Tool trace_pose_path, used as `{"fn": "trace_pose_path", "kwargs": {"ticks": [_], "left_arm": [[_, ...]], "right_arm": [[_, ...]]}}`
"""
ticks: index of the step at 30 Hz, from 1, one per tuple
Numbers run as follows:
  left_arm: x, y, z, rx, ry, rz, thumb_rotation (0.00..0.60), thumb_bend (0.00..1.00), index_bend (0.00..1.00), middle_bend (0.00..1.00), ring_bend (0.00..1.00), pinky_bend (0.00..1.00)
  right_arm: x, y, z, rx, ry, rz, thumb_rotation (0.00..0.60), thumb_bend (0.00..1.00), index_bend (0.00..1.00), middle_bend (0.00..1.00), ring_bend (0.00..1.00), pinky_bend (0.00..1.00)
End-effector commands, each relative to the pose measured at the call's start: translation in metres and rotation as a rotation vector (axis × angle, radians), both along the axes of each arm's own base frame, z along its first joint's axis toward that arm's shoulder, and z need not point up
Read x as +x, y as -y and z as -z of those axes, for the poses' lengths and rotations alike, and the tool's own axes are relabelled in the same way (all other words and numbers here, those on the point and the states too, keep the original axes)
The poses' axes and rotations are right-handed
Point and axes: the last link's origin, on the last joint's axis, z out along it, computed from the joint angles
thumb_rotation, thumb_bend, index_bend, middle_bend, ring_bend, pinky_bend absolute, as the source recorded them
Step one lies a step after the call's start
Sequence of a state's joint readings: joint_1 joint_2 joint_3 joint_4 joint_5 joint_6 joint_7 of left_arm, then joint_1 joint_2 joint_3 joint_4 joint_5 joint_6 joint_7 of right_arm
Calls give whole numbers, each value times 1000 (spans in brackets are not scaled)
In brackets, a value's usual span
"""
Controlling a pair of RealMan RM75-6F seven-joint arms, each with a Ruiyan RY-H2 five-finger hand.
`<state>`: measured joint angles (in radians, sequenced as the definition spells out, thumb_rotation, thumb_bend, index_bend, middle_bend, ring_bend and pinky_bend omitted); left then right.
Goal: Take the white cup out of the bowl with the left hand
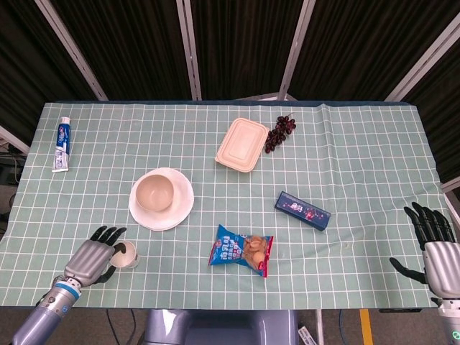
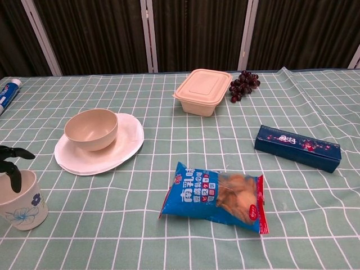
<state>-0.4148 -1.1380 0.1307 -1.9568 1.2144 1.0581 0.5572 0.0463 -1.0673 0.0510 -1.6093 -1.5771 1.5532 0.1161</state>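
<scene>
The white cup [image 1: 127, 254] [image 2: 23, 203], painted with a blue flower, stands upright on the tablecloth at the front left, well clear of the beige bowl [image 1: 155, 192] [image 2: 91, 128]. That bowl sits empty on a white plate [image 1: 181, 210] [image 2: 127, 147]. My left hand [image 1: 90, 258] is wrapped around the cup from the left, and its dark fingers [image 2: 10, 164] hook over the rim in the chest view. My right hand [image 1: 435, 244] hangs open at the table's front right corner with nothing in it.
A blue snack bag [image 1: 243, 249] lies front centre, a dark blue box [image 1: 302, 210] to its right. A beige lidded container [image 1: 242, 144] and grapes [image 1: 280, 132] sit at the back. A toothpaste tube [image 1: 63, 144] lies at the far left.
</scene>
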Motion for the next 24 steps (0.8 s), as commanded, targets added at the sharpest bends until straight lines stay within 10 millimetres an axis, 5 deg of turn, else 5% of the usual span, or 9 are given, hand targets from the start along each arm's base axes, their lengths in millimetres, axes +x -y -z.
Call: {"fn": "trace_pose_path", "kwargs": {"ticks": [1, 14, 18, 24], "left_arm": [[3, 2, -5, 18, 20, 7, 600, 480, 287, 0, 0, 0], [11, 34, -62, 280, 279, 77, 600, 387, 139, 0, 0, 0], [-3, 35, -77, 472, 221, 83, 600, 283, 6, 0, 0, 0], [-19, 35, -80, 629, 176, 76, 600, 105, 0, 0, 0, 0]], "right_arm": [[0, 0, 0, -1, 0, 0, 600, 62, 0, 0, 0, 0], [0, 0, 2, 7, -13, 2, 600, 61, 0, 0, 0, 0], [0, 1, 4, 9, -21, -3, 600, 62, 0, 0, 0, 0], [0, 2, 7, 11, -38, -8, 600, 60, 0, 0, 0, 0]]}}
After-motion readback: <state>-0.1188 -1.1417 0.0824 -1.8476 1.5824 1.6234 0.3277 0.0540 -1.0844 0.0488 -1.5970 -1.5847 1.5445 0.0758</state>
